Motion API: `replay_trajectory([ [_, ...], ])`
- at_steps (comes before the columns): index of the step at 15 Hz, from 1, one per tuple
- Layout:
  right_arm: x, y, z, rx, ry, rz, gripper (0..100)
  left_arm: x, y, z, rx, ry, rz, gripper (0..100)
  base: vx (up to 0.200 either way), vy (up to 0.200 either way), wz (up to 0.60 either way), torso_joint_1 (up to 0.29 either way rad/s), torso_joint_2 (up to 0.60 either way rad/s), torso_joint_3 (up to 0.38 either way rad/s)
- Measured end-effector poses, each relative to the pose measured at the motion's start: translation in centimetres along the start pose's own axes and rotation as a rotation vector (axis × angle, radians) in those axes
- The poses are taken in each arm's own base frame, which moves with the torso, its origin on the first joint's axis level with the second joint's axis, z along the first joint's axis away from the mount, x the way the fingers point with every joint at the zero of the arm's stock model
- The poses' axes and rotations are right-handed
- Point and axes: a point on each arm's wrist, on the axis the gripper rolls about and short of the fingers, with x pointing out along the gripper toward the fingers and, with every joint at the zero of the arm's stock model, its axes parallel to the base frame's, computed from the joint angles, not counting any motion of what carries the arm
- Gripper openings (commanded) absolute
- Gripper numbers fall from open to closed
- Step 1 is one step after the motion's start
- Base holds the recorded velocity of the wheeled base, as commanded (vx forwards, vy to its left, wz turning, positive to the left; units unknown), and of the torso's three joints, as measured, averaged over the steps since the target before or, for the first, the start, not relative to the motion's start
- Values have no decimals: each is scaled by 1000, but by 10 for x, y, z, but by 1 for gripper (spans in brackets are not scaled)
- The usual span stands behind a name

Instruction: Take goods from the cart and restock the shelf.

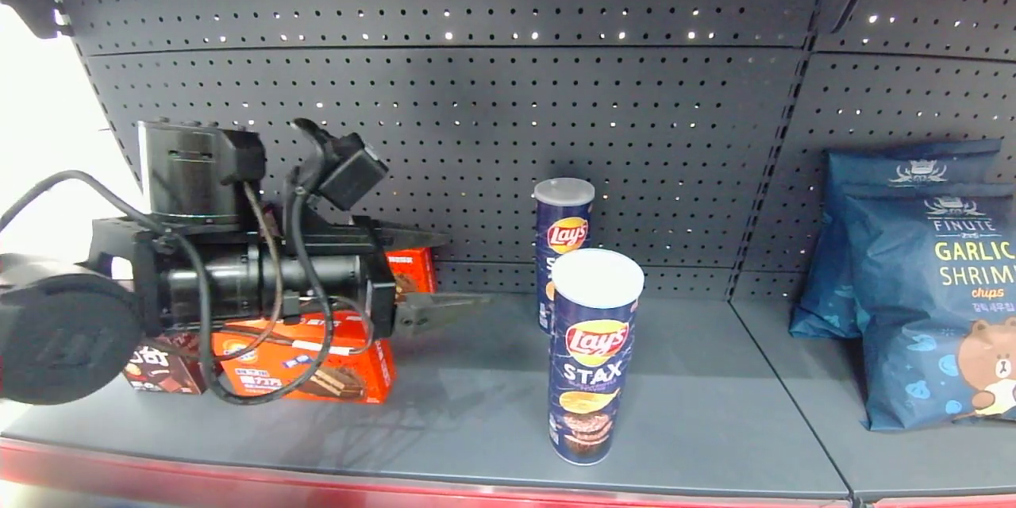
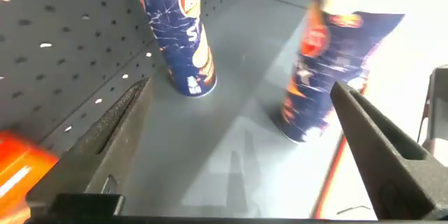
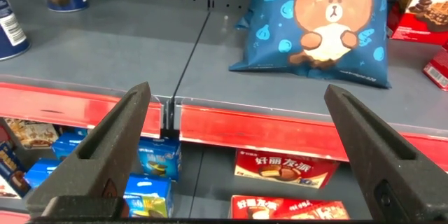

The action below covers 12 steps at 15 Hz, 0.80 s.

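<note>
Left tool (image 1: 464,270), jaws apart and empty, hovers near the front can (image 1: 595,349), which stands upright on the shelf (image 1: 714,381) before the rear can (image 1: 562,242), apparently forming a row; right tool (image 3: 236,91) likewise apart.

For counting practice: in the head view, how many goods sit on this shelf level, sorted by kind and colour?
Chip cans: 2
Blue snack bags: 2
Orange boxes: 2
Dark box: 1
Total: 7
</note>
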Motion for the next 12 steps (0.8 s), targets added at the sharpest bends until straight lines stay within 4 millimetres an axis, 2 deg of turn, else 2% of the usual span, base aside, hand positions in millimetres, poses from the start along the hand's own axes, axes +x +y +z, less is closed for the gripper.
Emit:
replay_trajectory([
  [3, 0, 0, 0, 1, 0, 16, 100, -39, -24, 8, 17, -27, 28, 100, 0, 0, 0, 0, 0, 0],
  [7, 0, 2, 0, 10, -2, 69, 100, -81, -59, 3, -16, 29, 99, 100, 0, 0, 0, 0, 0, 0],
  [9, 0, 2, -3, 9, 30, 102, 100, -98, -73, 1, -7, 23, 133, 100, 0, 0, 0, 0, 0, 0],
  [12, -1, 2, -2, 8, 39, 104, 100, -114, -90, -17, -12, 36, 172, 100, 0, 0, 0, 0, 0, 0],
])
